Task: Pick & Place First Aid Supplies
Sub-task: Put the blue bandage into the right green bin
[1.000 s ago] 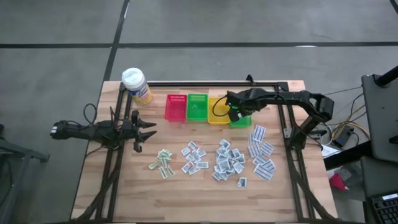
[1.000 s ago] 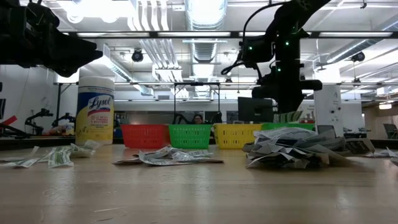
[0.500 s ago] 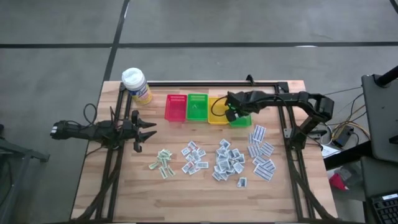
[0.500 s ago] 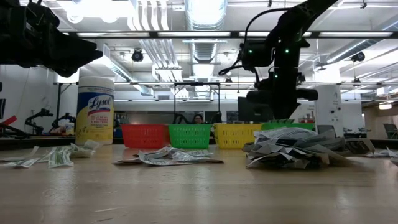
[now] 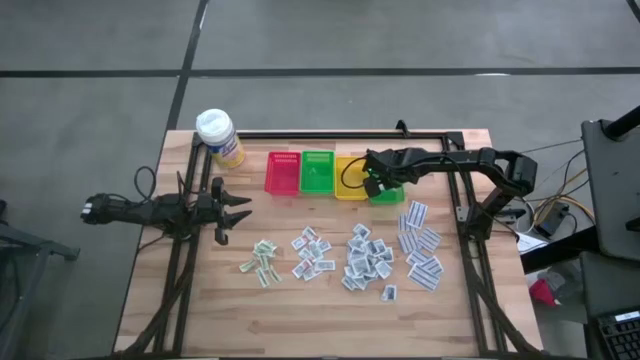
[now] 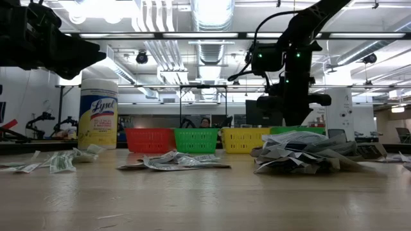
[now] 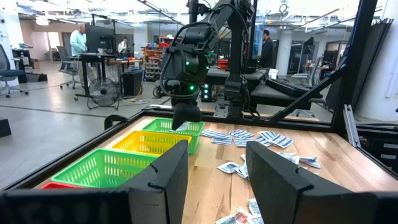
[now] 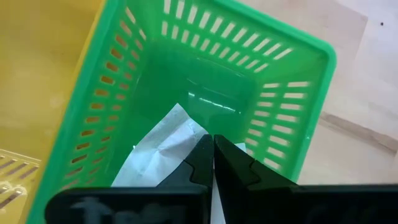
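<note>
My right gripper (image 8: 213,163) hangs over the green basket (image 8: 292,93) at the right end of the basket row (image 5: 388,193), shut on a white first aid packet (image 8: 165,146). Many more packets lie flat on the table in groups (image 5: 262,260) (image 5: 312,252) (image 5: 370,262) (image 5: 420,245). My left gripper (image 5: 238,207) waits open at the table's left, level, with nothing between its fingers (image 7: 214,163). My right gripper pinches the white packet between its two fingertips at one edge (image 8: 198,144). The fingers come from above, slanting steeply down into the basket's mouth. The packet hangs below them inside the green basket; whether it touches the basket's floor I cannot tell.
Red (image 5: 283,172), green (image 5: 318,171) and yellow (image 5: 350,178) baskets stand in a row at the far side, left of the held-over basket. A yellow wipes canister with a white cap (image 5: 220,137) stands at the far left corner. Black frame rails run along the table's sides.
My right gripper has tipped a little more steeply down over the green basket, staying shut on the packet.
</note>
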